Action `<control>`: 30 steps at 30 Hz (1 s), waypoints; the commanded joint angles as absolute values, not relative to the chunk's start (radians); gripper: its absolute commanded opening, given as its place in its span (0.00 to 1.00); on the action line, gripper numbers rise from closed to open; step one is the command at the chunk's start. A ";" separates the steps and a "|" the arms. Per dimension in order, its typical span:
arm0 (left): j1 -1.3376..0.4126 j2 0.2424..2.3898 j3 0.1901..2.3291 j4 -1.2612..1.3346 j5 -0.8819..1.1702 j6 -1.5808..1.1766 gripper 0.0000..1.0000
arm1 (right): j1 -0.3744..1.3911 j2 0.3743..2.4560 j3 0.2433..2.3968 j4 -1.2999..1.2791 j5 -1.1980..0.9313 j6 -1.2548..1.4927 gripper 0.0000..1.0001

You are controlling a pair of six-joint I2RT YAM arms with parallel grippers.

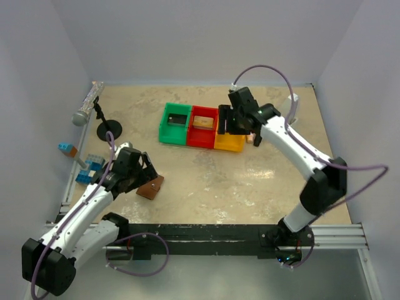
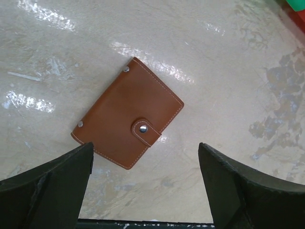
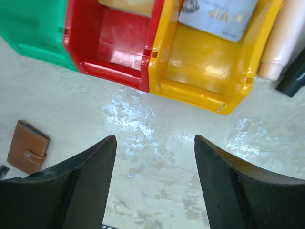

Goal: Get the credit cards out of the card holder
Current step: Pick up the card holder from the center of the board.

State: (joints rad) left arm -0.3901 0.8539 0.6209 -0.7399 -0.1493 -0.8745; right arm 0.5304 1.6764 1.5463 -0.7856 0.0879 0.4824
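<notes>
Left claw (image 2: 145, 191), jaws wide and empty, hangs over the beige table (image 2: 228, 71). Its partner, the right claw (image 3: 155, 186), also wide and empty, hovers before a green bin (image 3: 33, 24), a red bin (image 3: 114, 47) and a yellow bin (image 3: 200, 67) set in a row. One brown card holder (image 2: 128, 114) lies snapped shut on the table under the left claw, well apart from the bins. One silvery card (image 3: 219, 16) lies in the yellow bin and a tan card (image 3: 128, 5) in the red bin.

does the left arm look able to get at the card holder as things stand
Likely yes: the left arm's fingers stand open close above the card holder, which lies shut and flat on the table with nothing between them.
</notes>
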 commanded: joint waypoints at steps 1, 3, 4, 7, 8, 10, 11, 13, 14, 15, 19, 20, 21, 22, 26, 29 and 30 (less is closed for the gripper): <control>-0.327 0.864 0.637 -0.693 -0.172 -0.839 0.96 | 0.671 1.438 1.327 -0.623 0.276 0.375 0.71; -0.264 0.854 0.611 -0.667 -0.109 -0.816 0.96 | 0.776 1.349 1.203 -0.554 0.389 0.328 0.77; -0.240 0.847 0.600 -0.655 -0.080 -0.804 0.96 | 0.813 1.313 1.159 -0.542 0.412 0.330 0.83; -0.210 0.851 0.592 -0.641 -0.043 -0.785 0.93 | 0.827 1.250 1.034 -0.520 0.329 0.451 0.99; -0.210 0.857 0.595 -0.638 -0.043 -0.784 0.92 | 0.827 1.237 0.993 -0.499 0.299 0.480 0.98; -0.209 0.874 0.600 -0.629 -0.040 -0.781 0.91 | 0.827 1.194 0.906 -0.439 0.235 0.535 0.96; -0.209 0.890 0.601 -0.623 -0.043 -0.782 0.90 | 0.827 1.165 0.853 -0.398 0.185 0.557 0.95; -0.209 0.920 0.606 -0.615 -0.046 -0.782 0.89 | 0.827 1.122 0.783 -0.324 0.117 0.580 0.94; -0.209 0.939 0.609 -0.614 -0.046 -0.782 0.88 | 0.827 1.112 0.764 -0.307 0.076 0.584 0.94; -0.209 0.955 0.609 -0.612 -0.046 -0.787 0.88 | 0.827 1.108 0.752 -0.302 0.037 0.578 0.94; -0.209 1.015 0.588 -0.595 -0.083 -0.825 0.91 | 0.834 1.112 0.709 -0.272 -0.061 0.589 0.94; -0.209 1.032 0.583 -0.591 -0.093 -0.837 0.92 | 0.838 1.114 0.694 -0.259 -0.072 0.595 0.94; -0.209 1.048 0.575 -0.581 -0.098 -0.856 1.00 | 0.839 1.112 0.681 -0.247 -0.083 0.606 0.94; -0.209 1.064 0.571 -0.575 -0.103 -0.867 1.00 | 0.842 1.112 0.670 -0.238 -0.095 0.615 0.94; -0.209 1.140 0.557 -0.558 -0.091 -0.896 1.00 | 0.850 1.101 0.649 -0.241 -0.111 0.641 0.92; -0.212 1.178 0.534 -0.535 -0.055 -0.910 0.96 | 0.851 1.069 0.634 -0.265 -0.078 0.647 0.92; -0.216 1.180 0.526 -0.522 -0.040 -0.913 0.95 | 0.851 1.054 0.626 -0.270 -0.075 0.647 0.92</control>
State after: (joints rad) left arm -0.2161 1.1599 0.5560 -0.5812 -0.0814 -0.8715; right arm 0.8471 1.1175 0.6415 -0.2920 -0.0734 0.6186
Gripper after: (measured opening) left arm 0.971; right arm 0.922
